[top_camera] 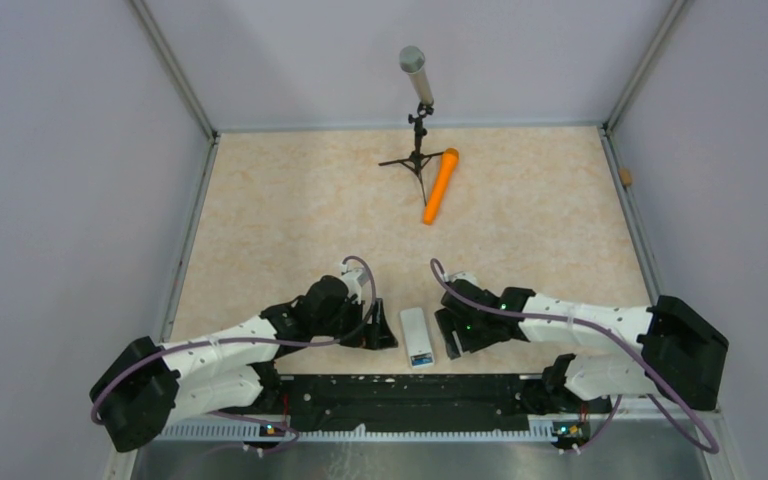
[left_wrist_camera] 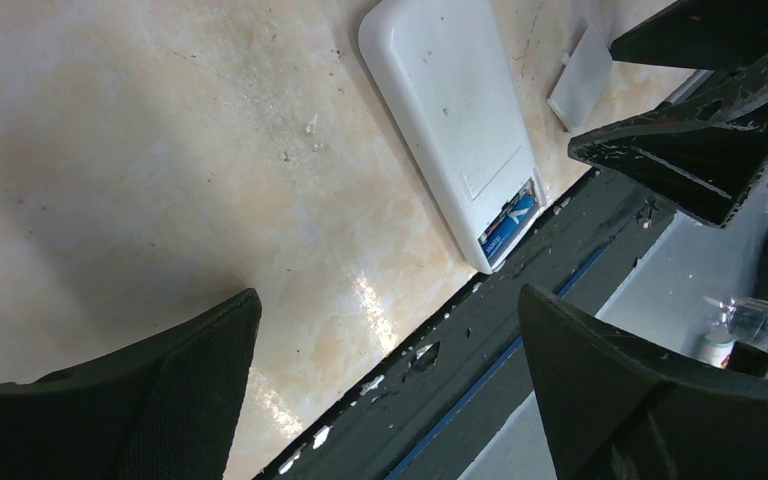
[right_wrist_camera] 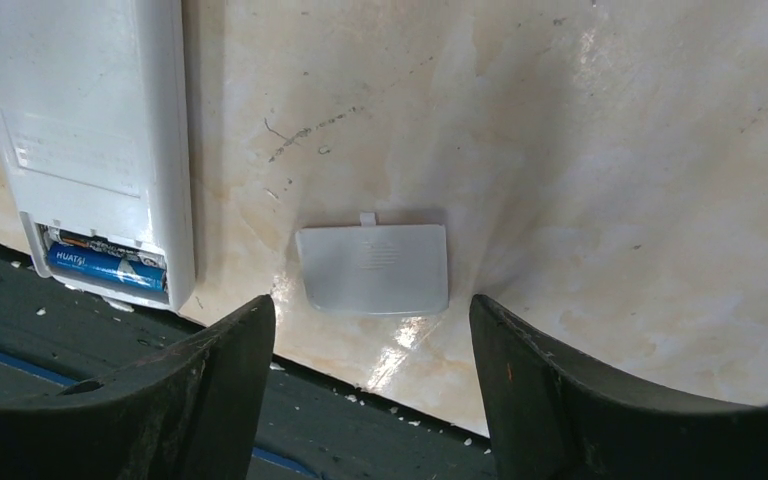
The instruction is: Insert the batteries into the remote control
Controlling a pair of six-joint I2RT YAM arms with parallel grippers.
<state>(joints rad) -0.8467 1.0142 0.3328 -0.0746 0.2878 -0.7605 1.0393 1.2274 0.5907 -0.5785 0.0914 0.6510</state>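
The white remote control (top_camera: 416, 335) lies face down at the table's near edge, between my two grippers. Its battery bay is open at the near end, and blue-banded batteries (right_wrist_camera: 103, 266) sit inside; they also show in the left wrist view (left_wrist_camera: 509, 227). The remote's plain back shows in both wrist views (left_wrist_camera: 450, 105) (right_wrist_camera: 85, 110). The loose white battery cover (right_wrist_camera: 374, 268) lies flat on the table just right of the remote (left_wrist_camera: 580, 77). My left gripper (left_wrist_camera: 390, 390) is open and empty, left of the remote. My right gripper (right_wrist_camera: 372, 385) is open and empty, just short of the cover.
A grey microphone on a black tripod (top_camera: 417, 110) stands at the back centre, with a long orange cylinder (top_camera: 440, 186) lying beside it. The black mounting rail (top_camera: 410, 390) runs along the table's near edge, right in front of the remote.
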